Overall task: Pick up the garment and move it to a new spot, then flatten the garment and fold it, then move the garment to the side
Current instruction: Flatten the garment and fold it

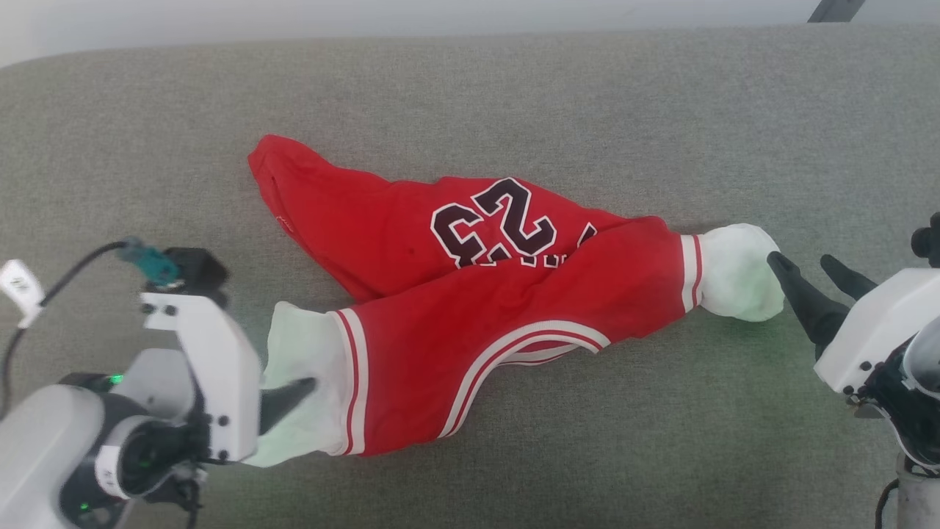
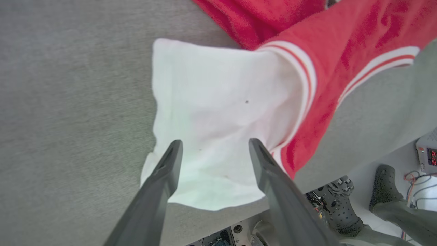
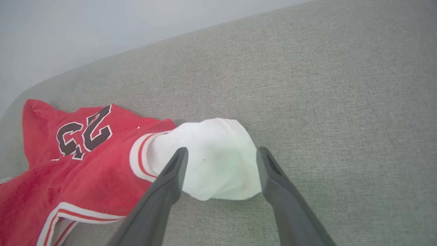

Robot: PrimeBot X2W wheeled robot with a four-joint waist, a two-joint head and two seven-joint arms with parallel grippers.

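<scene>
The left gripper (image 2: 214,145) stands wide, its two dark fingers spread over the garment's white left sleeve (image 2: 211,112) with nothing clamped between them. Whether the tips press the cloth cannot be told. The sleeve lies flat near the counter's near edge, and past its white-and-red striped cuff the red body of the basketball jersey (image 1: 470,308) runs across the middle of the grey fabric-covered counter (image 1: 661,117). The jersey is bunched and twisted, with a dark number 23 facing up on its far fold. At its other end the white right sleeve (image 1: 734,272) is balled up. The right gripper (image 1: 800,258) is just beside that sleeve, also spread wide and holding nothing. Below the counter's edge, the left wrist view shows a person's dark clogs (image 2: 336,205).
</scene>
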